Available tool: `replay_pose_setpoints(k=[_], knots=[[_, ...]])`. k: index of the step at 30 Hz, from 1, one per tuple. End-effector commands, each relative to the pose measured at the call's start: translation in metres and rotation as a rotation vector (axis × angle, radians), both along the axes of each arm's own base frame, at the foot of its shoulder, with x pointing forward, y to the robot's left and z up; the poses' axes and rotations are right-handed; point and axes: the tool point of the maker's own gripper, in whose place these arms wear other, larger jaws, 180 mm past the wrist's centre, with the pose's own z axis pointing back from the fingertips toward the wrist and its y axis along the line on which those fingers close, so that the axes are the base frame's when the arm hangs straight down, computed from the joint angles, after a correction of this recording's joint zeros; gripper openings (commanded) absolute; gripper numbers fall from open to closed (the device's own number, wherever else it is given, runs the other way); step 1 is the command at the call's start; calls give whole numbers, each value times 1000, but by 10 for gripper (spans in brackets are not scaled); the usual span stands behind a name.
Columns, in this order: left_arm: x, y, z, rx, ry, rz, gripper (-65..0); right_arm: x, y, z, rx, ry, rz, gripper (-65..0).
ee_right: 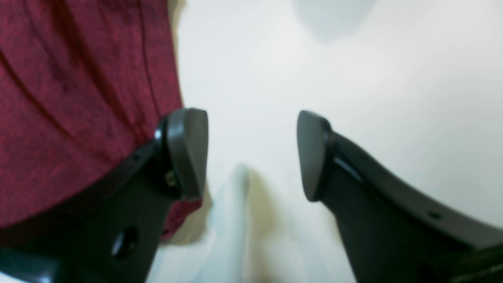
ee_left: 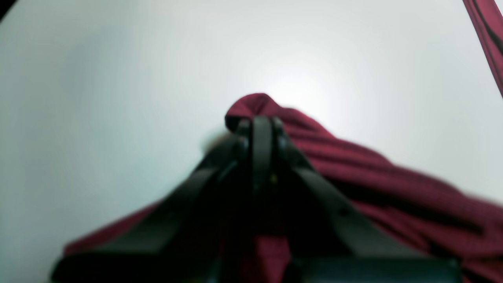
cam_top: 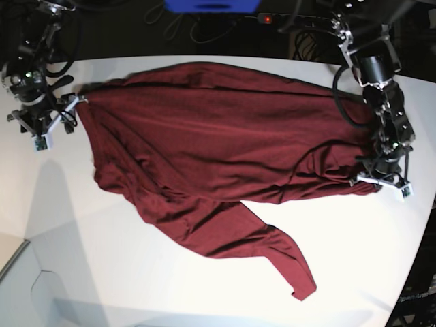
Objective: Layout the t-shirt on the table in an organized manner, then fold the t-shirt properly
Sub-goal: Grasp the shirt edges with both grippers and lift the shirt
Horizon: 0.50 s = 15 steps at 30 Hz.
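The maroon t-shirt [cam_top: 218, 143] lies spread and wrinkled across the white table [cam_top: 354, 259], one long sleeve [cam_top: 272, 252] trailing toward the front. My left gripper [cam_top: 381, 178] stands at the shirt's right end. In the left wrist view it [ee_left: 261, 122] is shut on a bunched fold of the t-shirt [ee_left: 373, 177]. At the shirt's left corner is my right gripper [cam_top: 60, 112]. It [ee_right: 251, 153] is open in the right wrist view, with bare table [ee_right: 353, 78] between its fingers and the shirt's edge [ee_right: 78, 78] beside and under one finger [ee_right: 188, 149].
A blue object [cam_top: 211, 5] and cables lie beyond the table's far edge. The table's curved edge runs down the right side [cam_top: 419, 238]. A cut corner [cam_top: 17, 262] shows at the lower left.
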Motion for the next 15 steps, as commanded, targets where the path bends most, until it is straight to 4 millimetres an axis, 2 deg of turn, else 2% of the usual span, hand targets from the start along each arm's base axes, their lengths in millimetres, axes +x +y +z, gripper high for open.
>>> replay_pose_setpoints(k=[1,5,10,15], knots=[[13,8,22,20,-66,6,-647,12,-3,19,-18,-64,18,-291],[14,7,22,21,-65,2,-647,18,-1,30,-29,-96,24,-291],[13,6,22,20,-64,1,-647,36,-2,46,-30,-149,17,-288],[13,7,21,19,-63,3,-647,67,18,47,7,-171,72,-287]])
